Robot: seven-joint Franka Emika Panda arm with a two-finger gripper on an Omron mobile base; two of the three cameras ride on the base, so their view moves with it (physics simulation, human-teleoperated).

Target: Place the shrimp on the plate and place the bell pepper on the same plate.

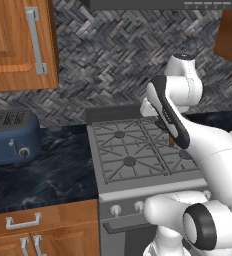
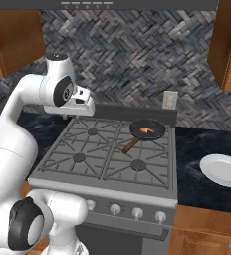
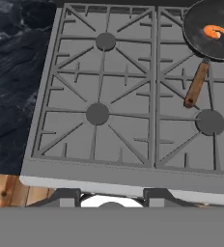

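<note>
The shrimp [image 3: 216, 32], a small orange curl, lies in a black frying pan [image 3: 201, 34] on the stove's far right burner; it shows in the right base view as the shrimp [image 2: 145, 130] too. The round white plate [image 2: 222, 170] sits on the dark counter right of the stove. My gripper [image 3: 112, 197] hangs high over the stove's front left part, far from the pan, its fingers apart with nothing between them. In the right base view the gripper [image 2: 66, 114] is above the back left burner. The bell pepper is out of view.
The pan's brown wooden handle [image 3: 196, 84] points toward the stove's middle. The grey stove grates [image 2: 102, 149] span the cooktop. A blue toaster [image 1: 10, 137] stands on the counter to the left. Wooden cabinets [image 1: 18, 42] hang above on both sides.
</note>
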